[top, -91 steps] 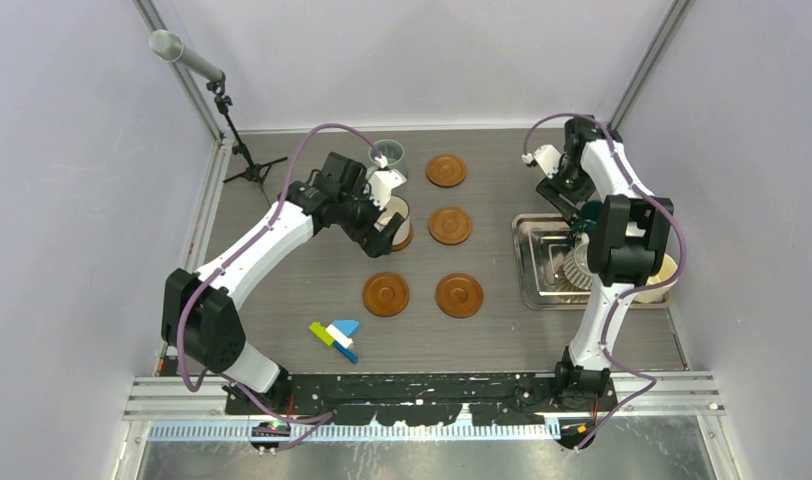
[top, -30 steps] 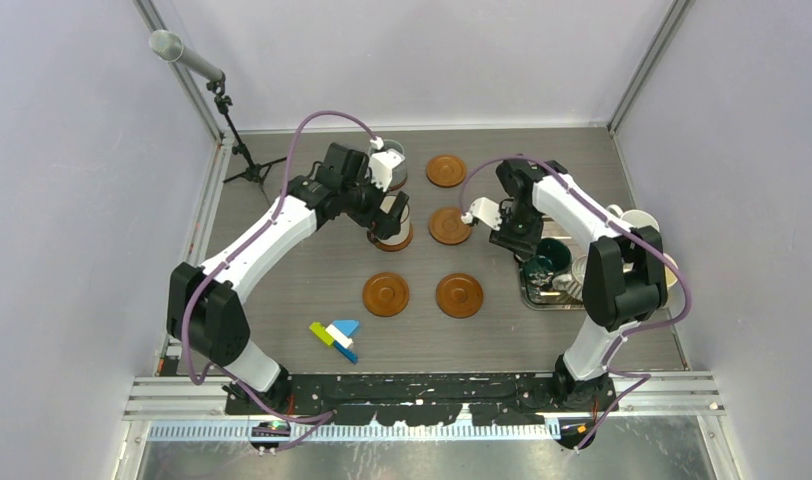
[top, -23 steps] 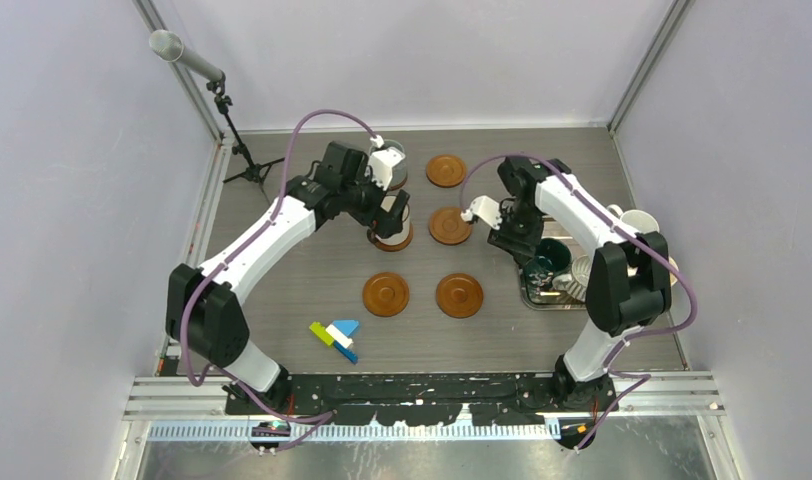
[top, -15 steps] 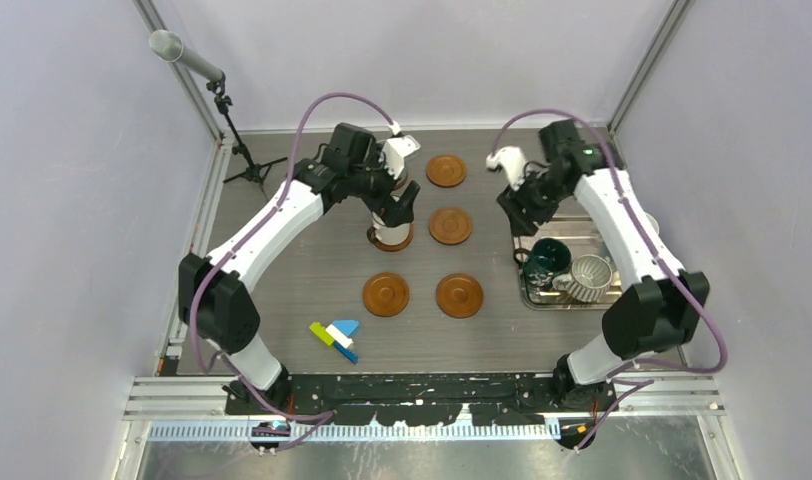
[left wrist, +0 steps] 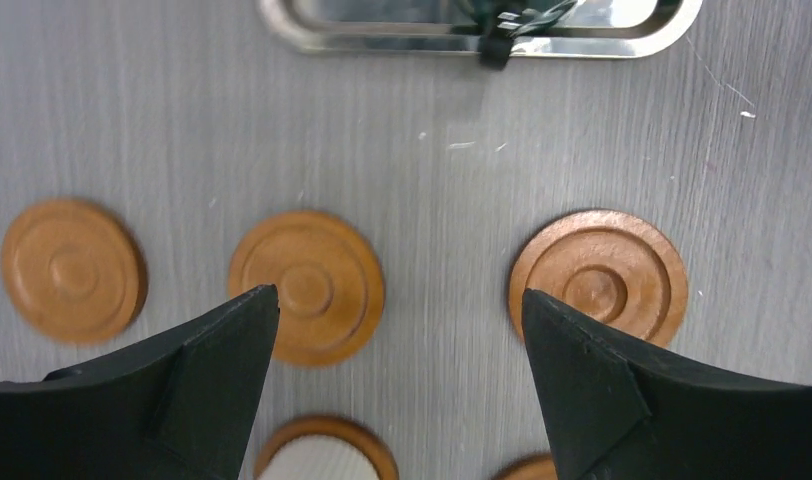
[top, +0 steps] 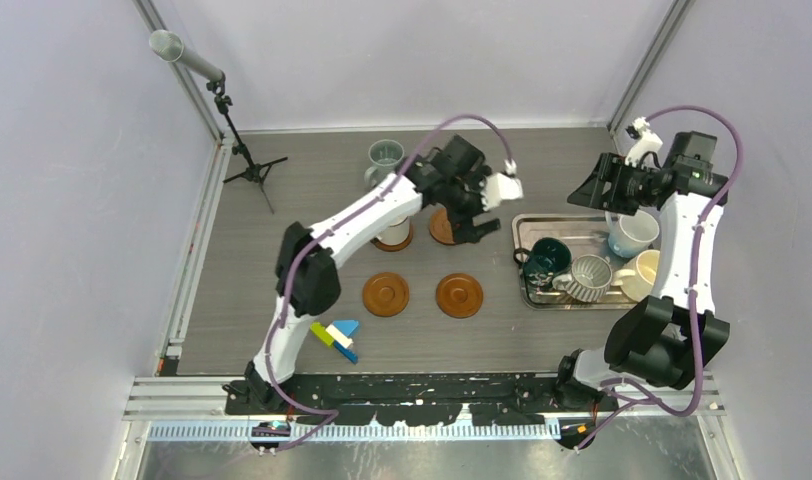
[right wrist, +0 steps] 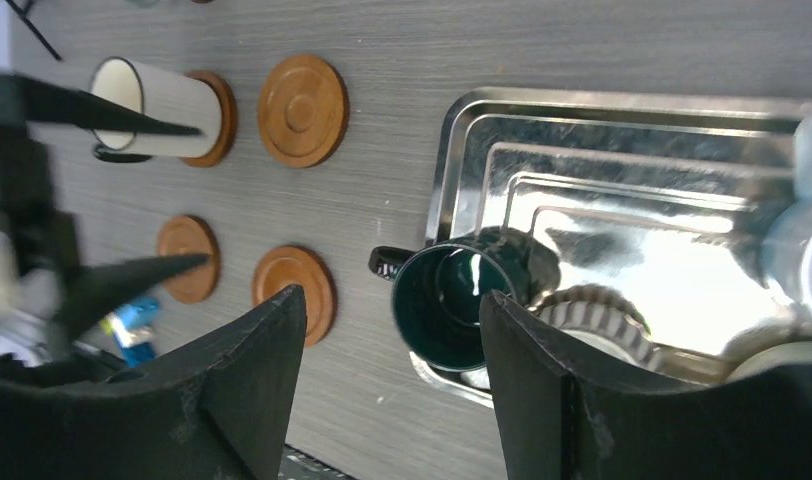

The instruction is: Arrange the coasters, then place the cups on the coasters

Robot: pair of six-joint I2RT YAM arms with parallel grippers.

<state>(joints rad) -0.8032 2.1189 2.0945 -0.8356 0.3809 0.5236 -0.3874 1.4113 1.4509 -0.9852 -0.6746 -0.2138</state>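
Observation:
Two bare coasters [top: 386,294] [top: 459,295] lie side by side in the front row. A white cup [top: 392,235] stands on a coaster behind them, and a grey-blue cup [top: 385,158] stands at the back. My left gripper [top: 479,218] hangs open and empty over another coaster [top: 442,226]. In its wrist view the left gripper [left wrist: 400,300] has coasters [left wrist: 307,285] [left wrist: 600,275] below it. The dark green cup [top: 547,257], ribbed cup [top: 589,277], cream cup [top: 642,275] and a white cup [top: 632,233] sit in the steel tray [top: 572,222]. My right gripper [top: 585,195] is open, high over the tray's back edge.
Small coloured blocks [top: 336,335] lie near the front edge. A microphone stand [top: 244,155] rises at the back left. The left arm [top: 362,212] reaches across the back coasters. The enclosure walls close in both sides.
The left gripper left the white cup on its coaster and swung right towards the tray. The right gripper left the dark green cup in the tray and pulled up.

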